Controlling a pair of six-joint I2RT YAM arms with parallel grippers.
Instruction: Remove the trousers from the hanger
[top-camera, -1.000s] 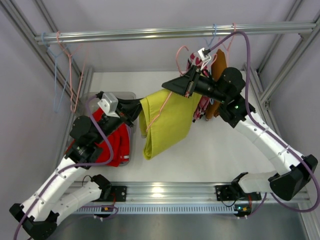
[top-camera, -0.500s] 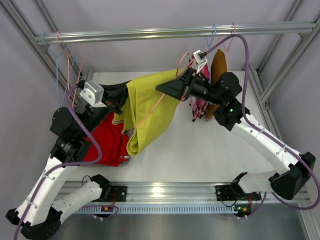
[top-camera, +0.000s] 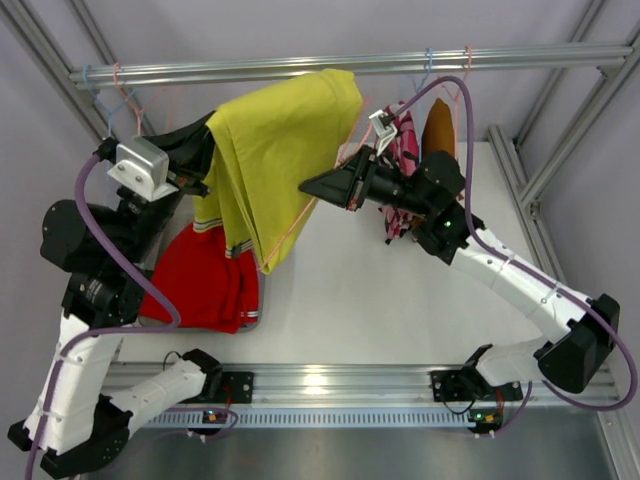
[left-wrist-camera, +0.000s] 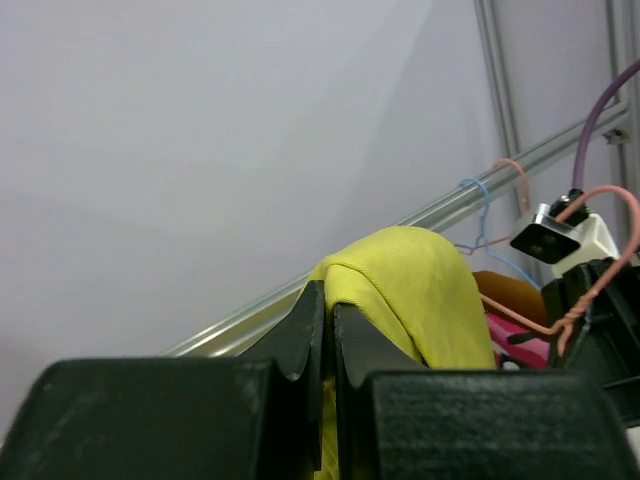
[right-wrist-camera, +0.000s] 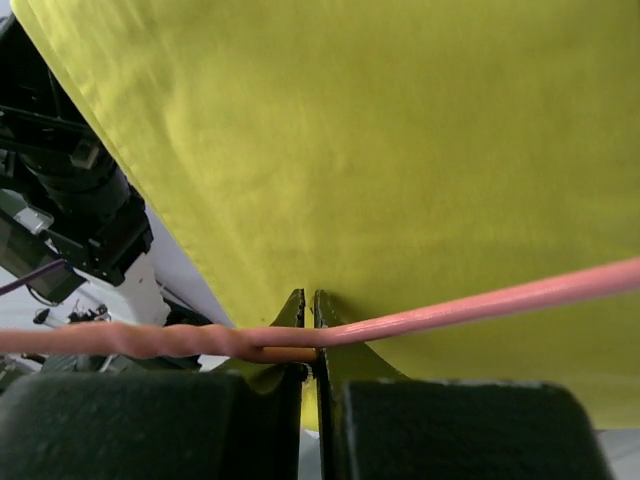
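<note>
top external: left claw (top-camera: 208, 150) grips yellow-green trousers (top-camera: 280, 135).

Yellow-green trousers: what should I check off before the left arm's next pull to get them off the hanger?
1. Left gripper shut on the yellow-green trousers: ok, the cloth is pinched between its fingers.
2. Right gripper shut on the pink hanger: ok, the wire is clamped.
3. Trousers off the hanger: cannot tell, the top view shows the wire running across the front of the cloth.
4. Cloth clear of the rail: cannot tell, the two overlap from above.
5. Drop spot: ok, the red trousers lie below the left arm.
</note>
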